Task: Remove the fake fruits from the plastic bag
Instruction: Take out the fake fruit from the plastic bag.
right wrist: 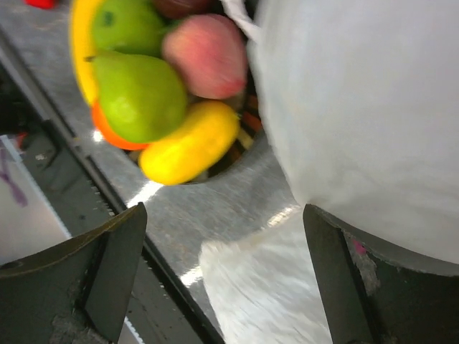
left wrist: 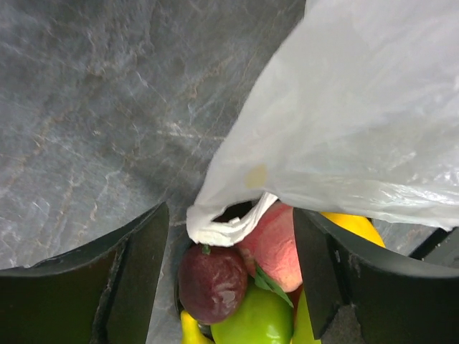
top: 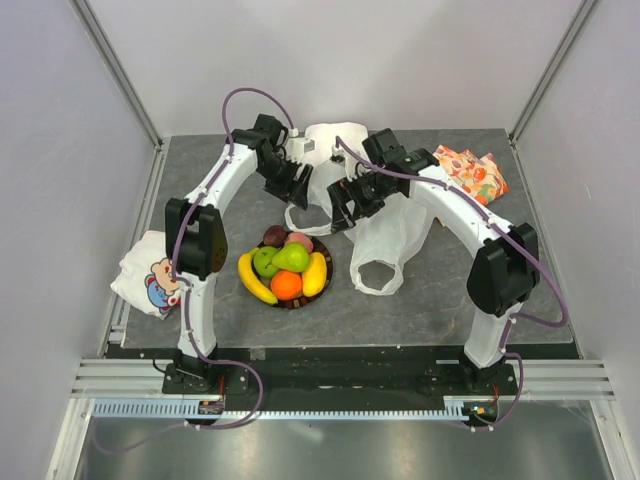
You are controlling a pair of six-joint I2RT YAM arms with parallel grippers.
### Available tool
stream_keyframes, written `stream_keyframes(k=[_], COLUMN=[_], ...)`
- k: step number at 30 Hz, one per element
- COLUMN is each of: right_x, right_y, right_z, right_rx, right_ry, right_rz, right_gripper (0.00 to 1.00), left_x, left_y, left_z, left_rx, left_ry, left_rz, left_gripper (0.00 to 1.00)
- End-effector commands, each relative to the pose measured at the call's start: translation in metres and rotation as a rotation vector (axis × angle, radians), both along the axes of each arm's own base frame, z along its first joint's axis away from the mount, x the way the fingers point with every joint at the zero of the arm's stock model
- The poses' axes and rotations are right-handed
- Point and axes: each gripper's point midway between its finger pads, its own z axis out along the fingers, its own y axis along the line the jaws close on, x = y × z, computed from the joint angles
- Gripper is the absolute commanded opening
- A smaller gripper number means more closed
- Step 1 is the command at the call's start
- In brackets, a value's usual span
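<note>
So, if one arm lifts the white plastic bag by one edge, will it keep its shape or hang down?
Probably it will hang down: the plastic bag is crumpled, and its handles are slack. It looks thin and half see-through, so it is likely very light. Its smooth film may also slip out of a weak grip.

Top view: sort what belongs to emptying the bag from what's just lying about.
Job: fruits, bag, plate holding the fruits.
Lying about: orange fabric at the far right, white cloth at the left edge.
</note>
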Motion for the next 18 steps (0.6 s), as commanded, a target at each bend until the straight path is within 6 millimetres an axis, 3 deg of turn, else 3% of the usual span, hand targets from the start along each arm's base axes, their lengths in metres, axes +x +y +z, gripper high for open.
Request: stream_keyframes(k=[1,5,10,11,12,14,15,16,18], right_x=[0.039,0.081,0.118,0.121,0.122,0.124,0.124,0.123,0.111], right_y=[-0.039,-0.079,-0.128,-0.134,-0.137,-0.143,-0.147,-0.144,-0.129], right_z=[-0.006,-0.001,0.012,0.017,0.02,0.036,0.053,0.068,0.116], right_rx=[-0.157,-0.265,-0.279,-0.281,-0.287,-0.299,-0.294,-0.268,-0.164], right_ry=[-0.124,-0.223,-0.254,-0.266,-0.279,-0.33,-0.385,-0.423,-0.533], right_rz=[-0.156,-0.285,-0.418,-0.422,-0.418,-0.414,-0.396,-0.37,-0.258], right_gripper=[0.98,0.98,0.98,0.98,0.98,0.98,0.98,0.98,0.98], left_x=[-0.006,-0.003,-0.004,-0.007,-0.011,-0.019,-0.024,-0.026,-0.033], left_y=[0.003,-0.001,-0.022,-0.029,-0.038,-0.057,-0.067,-0.074,-0.089], left_z=[0.012,0.015,0.019,0.023,0.029,0.055,0.07,0.098,0.133], left_rx=[0.011,0.011,-0.013,-0.045,-0.068,-0.174,-0.222,-0.279,-0.384], left_ry=[0.002,-0.007,-0.01,-0.002,0.001,-0.015,-0.028,-0.077,-0.11], left_rz=[-0.019,-0.045,-0.109,-0.125,-0.135,-0.182,-0.209,-0.228,-0.253], left_gripper=[0.75,0.66,0.41,0.35,0.11,0.02,0.02,0.02,0.02])
